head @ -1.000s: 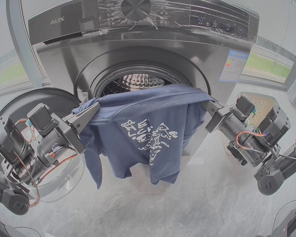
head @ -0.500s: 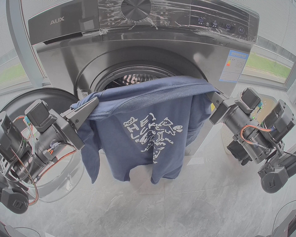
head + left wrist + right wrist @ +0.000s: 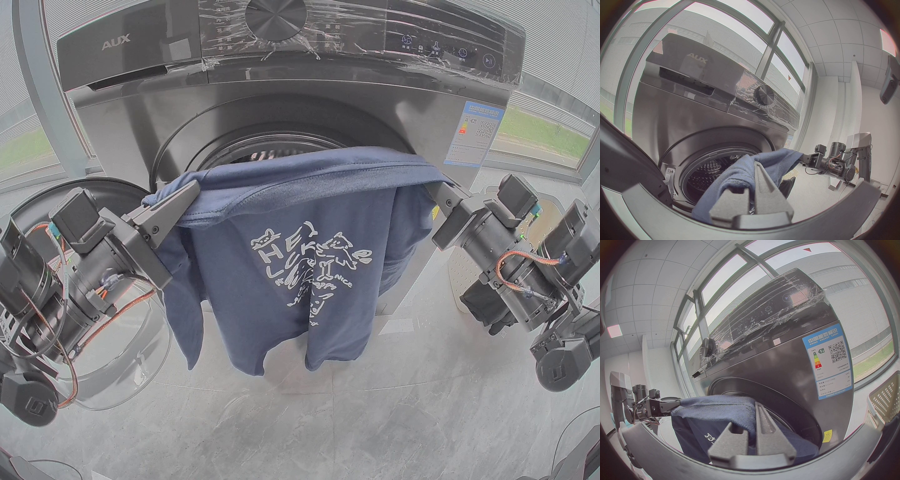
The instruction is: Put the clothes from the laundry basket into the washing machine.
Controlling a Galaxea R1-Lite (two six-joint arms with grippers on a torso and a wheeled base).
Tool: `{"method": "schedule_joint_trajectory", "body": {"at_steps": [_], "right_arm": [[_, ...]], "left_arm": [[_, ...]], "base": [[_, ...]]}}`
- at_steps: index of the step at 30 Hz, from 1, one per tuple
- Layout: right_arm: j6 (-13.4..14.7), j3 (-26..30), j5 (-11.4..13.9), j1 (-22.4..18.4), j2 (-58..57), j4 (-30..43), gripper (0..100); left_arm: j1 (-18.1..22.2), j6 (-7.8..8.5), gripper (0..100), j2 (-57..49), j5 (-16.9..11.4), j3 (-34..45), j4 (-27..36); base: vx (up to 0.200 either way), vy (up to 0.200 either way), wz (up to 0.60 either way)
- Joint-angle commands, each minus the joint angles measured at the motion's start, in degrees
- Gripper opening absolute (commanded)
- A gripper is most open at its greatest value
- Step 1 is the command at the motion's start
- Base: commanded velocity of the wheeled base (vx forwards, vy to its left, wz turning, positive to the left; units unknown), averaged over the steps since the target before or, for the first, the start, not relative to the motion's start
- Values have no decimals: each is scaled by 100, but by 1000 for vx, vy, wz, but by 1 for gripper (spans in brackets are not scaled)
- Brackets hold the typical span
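Before the washing machine (image 3: 125, 125), left tool (image 3: 186, 195) and right tool (image 3: 435, 189) clamp a navy shirt (image 3: 300, 206).

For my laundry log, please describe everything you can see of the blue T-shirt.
The blue T-shirt is soft navy knit with a white printed design. It hangs stretched wide before the washing machine, its top edge clamped in the shut jaws of the left gripper and the right gripper; its hem dangles clear of the floor.

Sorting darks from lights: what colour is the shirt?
The shirt is navy blue with white print; head view.
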Motion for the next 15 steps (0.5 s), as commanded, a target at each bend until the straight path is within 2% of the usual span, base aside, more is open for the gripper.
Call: {"method": "schedule_joint_trajectory", "body": {"at_steps": [1, 7, 15], "right_arm": [[2, 25, 3, 9, -10, -6, 0], [2, 95, -6, 18, -45, 3, 0], [-16, 658, 3, 132, -19, 46, 0]], "left_arm": [[-9, -1, 0, 77, -21, -43, -2], [-53, 16, 0, 121, -13, -166, -11], [-308, 43, 0, 350, 67, -271, -20]], "base": [[0, 0, 0], [0, 0, 0], [0, 0, 0]]}}
